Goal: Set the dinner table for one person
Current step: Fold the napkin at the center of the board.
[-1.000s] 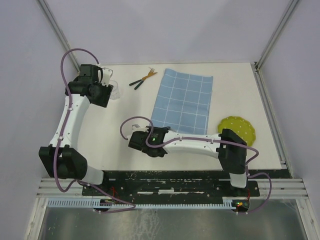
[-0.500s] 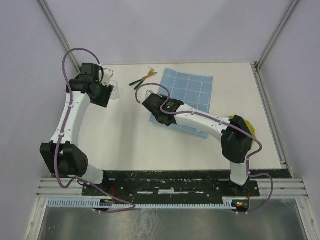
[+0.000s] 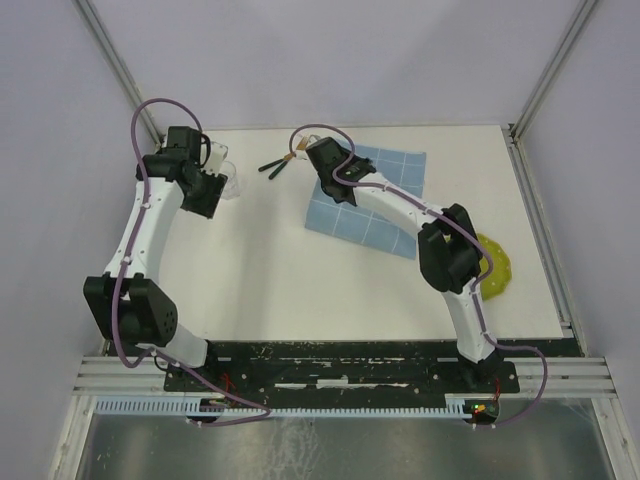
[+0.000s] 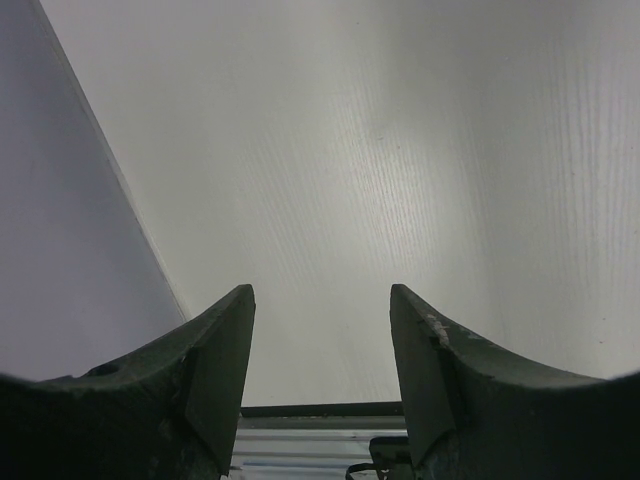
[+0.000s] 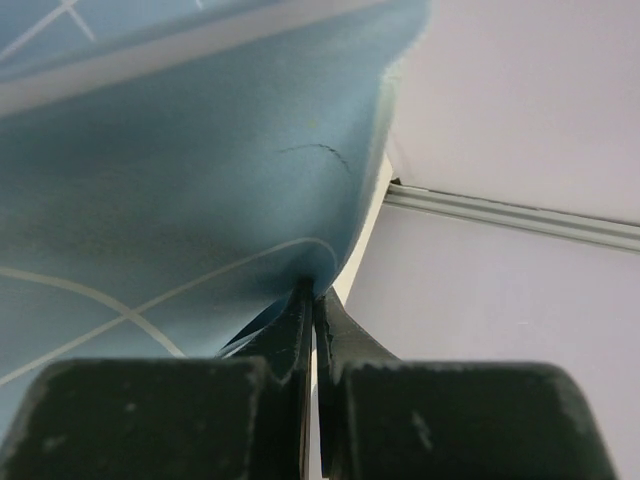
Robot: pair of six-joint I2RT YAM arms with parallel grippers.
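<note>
Blue gridded cloth [image 3: 400,172] is pinched at its near edge by the right gripper [image 5: 312,300], jaws closed flat on the fabric, with the arm stretched long across it. Left arm reaches toward the far left corner; left gripper [image 4: 320,300] stands parted with nothing between the fingers. Off-white dinner table [image 3: 300,280] lies under both arms, with a yellow-green plate [image 3: 497,265] at its right and pale lilac walls around.

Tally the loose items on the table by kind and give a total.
light-blue white-gridded cloth: 1
yellow-green round plate, partly behind the right arm: 1
dark-handled utensils: 2
clear cup: 1
Total: 5
</note>
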